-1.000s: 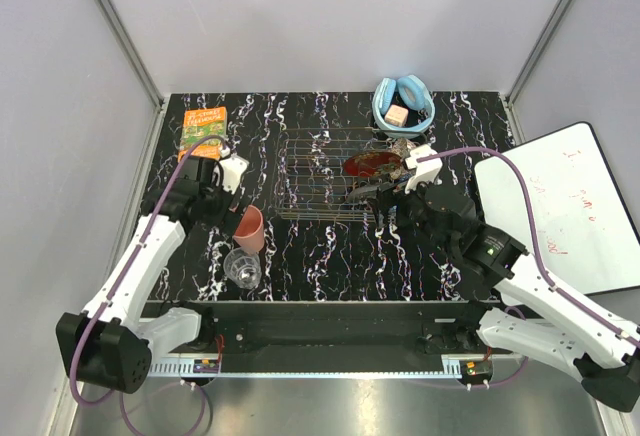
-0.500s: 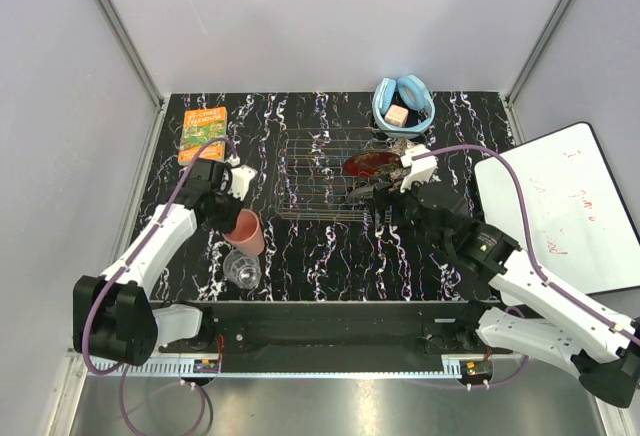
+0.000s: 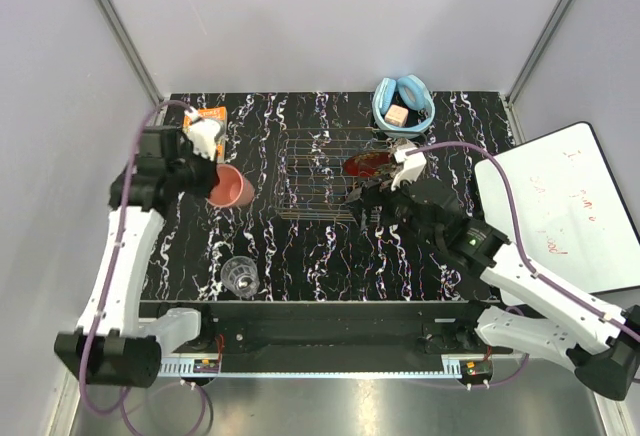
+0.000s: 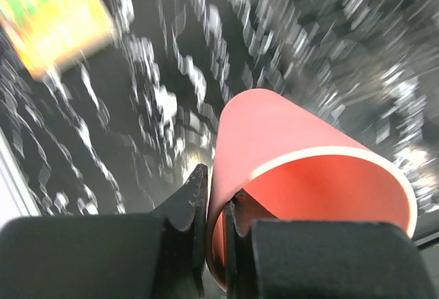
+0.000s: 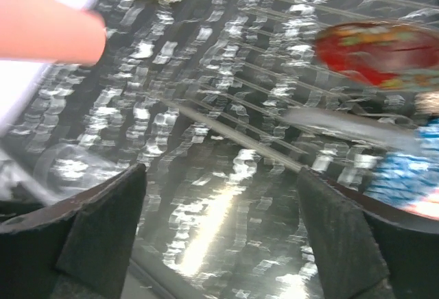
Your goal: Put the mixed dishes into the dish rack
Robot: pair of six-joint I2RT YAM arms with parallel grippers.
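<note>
Plastic means light, stiff, slightly slick: our left claw pinches the salmon-pink cup by its rim wall, cup jutting ahead; our right claw gapes, dish rack just ahead.

One pink cup, one tumbler, one red plate, one rack, one book.

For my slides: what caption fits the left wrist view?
Left gripper clamps the wall of the salmon-pink cup above the black marbled table.
</note>
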